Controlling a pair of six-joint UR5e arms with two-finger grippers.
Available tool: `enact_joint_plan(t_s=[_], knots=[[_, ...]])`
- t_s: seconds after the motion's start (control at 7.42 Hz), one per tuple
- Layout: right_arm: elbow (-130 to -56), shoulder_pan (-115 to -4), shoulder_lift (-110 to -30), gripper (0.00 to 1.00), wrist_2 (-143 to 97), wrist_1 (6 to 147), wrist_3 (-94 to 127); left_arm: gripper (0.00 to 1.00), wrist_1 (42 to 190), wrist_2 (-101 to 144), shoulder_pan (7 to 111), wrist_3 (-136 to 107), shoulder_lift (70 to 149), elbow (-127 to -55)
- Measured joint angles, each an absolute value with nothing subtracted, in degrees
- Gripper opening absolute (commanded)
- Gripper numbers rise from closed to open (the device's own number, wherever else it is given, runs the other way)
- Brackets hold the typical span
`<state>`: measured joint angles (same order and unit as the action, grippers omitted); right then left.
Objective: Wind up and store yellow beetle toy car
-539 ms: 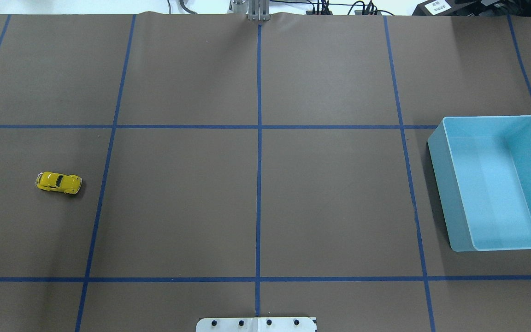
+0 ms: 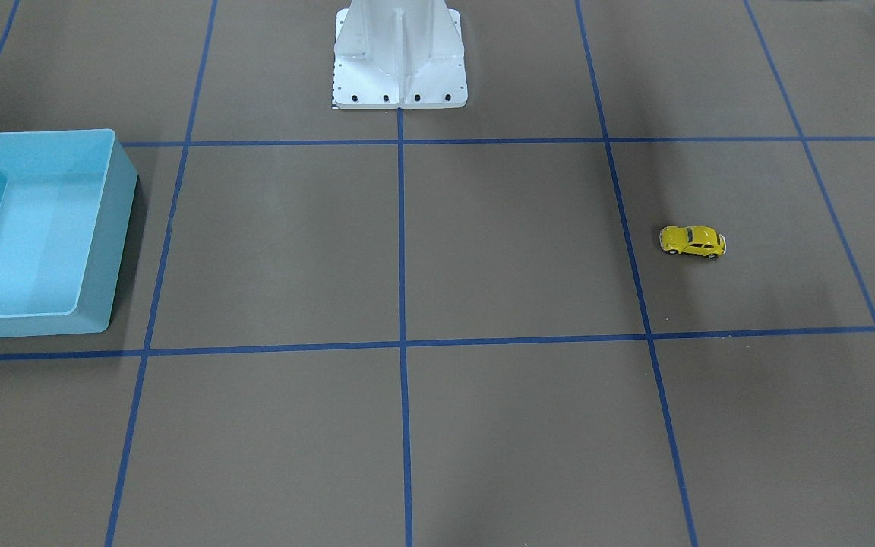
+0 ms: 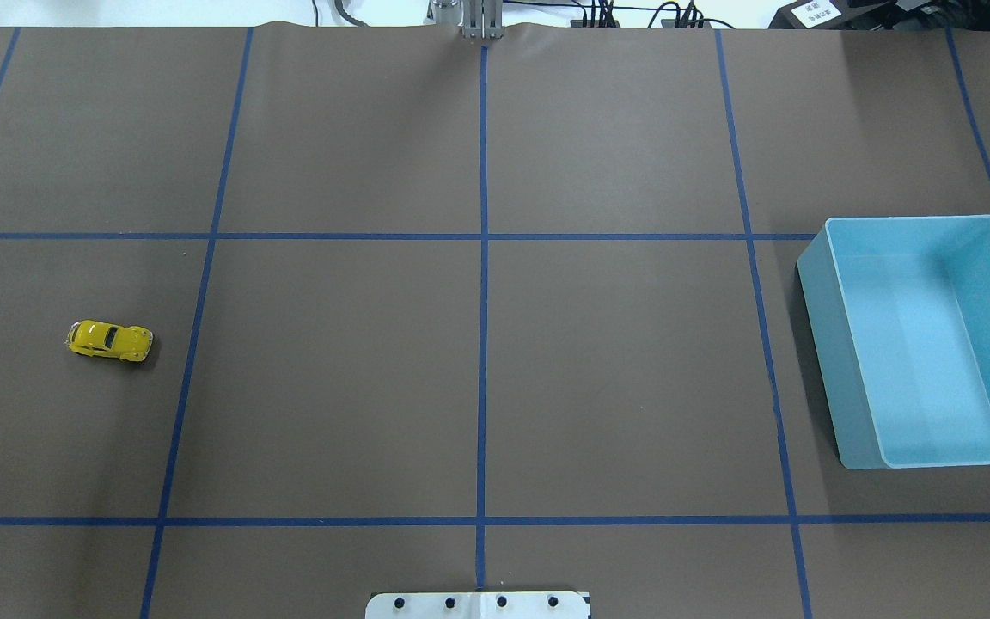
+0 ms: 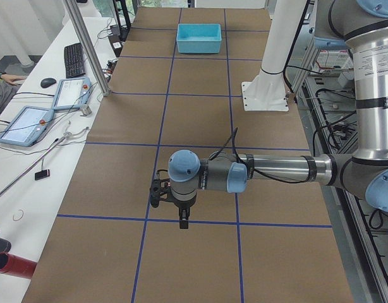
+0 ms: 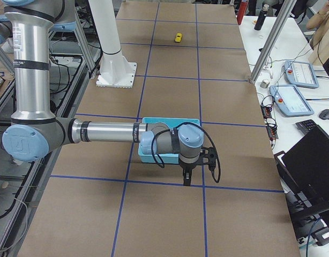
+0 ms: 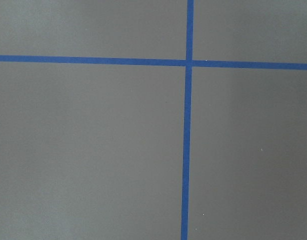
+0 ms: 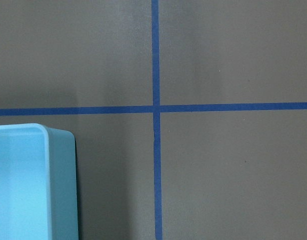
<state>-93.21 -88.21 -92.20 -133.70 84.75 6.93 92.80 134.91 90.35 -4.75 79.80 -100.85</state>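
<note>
Left end effector (image 4: 182, 219), like the right end effector (image 5: 187, 179) open, hangs nearer the yellow car (image 3: 109, 340), which sits left on the table (image 3: 332, 387), long axis left-to-right.

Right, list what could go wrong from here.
1. The yellow beetle toy car is tiny, glossy and on wheels: it may roll or slip from a pinch.
2. It sits far on the robot's left, the light-blue bin far on its right: a long carry or hand-over could drop it.
3. Wound and released, it might run off the table.
</note>
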Motion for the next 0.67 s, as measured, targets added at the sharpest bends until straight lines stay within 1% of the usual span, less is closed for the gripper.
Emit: enact_joint_plan(t_s=[0.67], knots=[[-93.0,-88.2,-92.0,1.0,-133.3,84.7,6.7,1.0,90.1,135.0,92.4,-4.8,80.9,-101.2]])
